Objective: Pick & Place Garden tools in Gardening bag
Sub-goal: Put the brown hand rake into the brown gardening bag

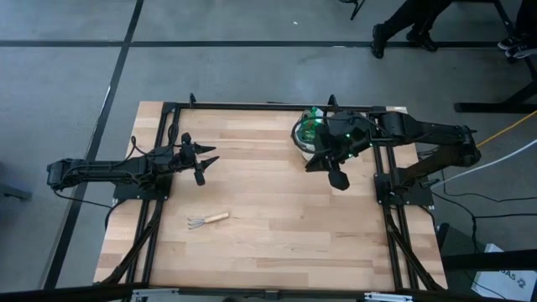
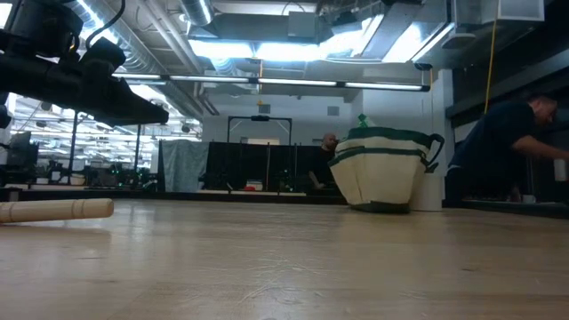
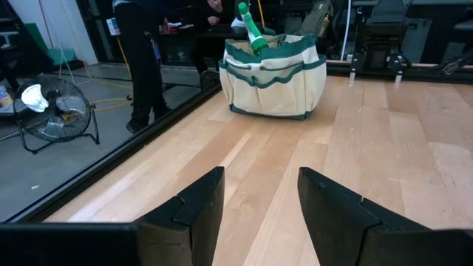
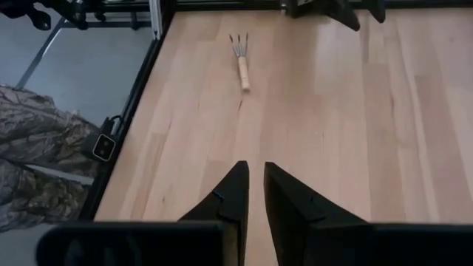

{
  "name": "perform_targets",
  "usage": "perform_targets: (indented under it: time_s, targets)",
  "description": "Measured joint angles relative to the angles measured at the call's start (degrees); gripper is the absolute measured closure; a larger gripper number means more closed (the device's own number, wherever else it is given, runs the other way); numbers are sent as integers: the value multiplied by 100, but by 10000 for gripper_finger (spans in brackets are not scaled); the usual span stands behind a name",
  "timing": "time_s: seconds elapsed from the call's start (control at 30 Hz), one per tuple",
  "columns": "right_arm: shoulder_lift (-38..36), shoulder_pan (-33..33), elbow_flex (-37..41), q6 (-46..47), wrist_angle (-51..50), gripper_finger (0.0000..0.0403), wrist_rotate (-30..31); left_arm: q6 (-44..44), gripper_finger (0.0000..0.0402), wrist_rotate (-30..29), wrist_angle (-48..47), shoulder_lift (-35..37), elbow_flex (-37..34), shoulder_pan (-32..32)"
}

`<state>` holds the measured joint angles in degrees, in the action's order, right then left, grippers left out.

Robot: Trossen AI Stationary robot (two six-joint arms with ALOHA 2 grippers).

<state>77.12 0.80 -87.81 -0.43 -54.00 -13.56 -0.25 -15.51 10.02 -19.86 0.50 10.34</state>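
The gardening bag, cream with dark green trim, stands on its base at the table's far right; it also shows in the low view and the left wrist view. A green-and-white sprayer piece sticks out of its top. The wooden-handled pronged rake lies flat on the table near the front left, and it also shows in the right wrist view. My left gripper is open and empty above the table's left part. My right gripper is shut and empty, just nearer than the bag.
Black frame rails run along the table's far edge and sides. Bare wood lies between the rake and the bag. People stand beyond the table. A floor fan stands off the table.
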Motion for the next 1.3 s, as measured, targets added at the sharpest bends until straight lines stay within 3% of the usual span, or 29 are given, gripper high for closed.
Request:
perform_targets:
  time_s: [0.73,0.87,1.03,1.17,1.3]
  targets:
    - [0,0,0,242,403,355,26,-47,233,-236,0,0,0,38]
    - [0,0,0,162,-136,355,45,-788,233,-229,6,-2,0,38]
    - [-6,66,2,125,-267,355,-133,-2649,233,3,431,0,1,37]
    - [-134,327,41,145,-103,355,-196,-2763,233,4,589,-2,0,38]
    - [-458,683,550,205,771,355,-195,-2560,233,17,667,-2,0,38]
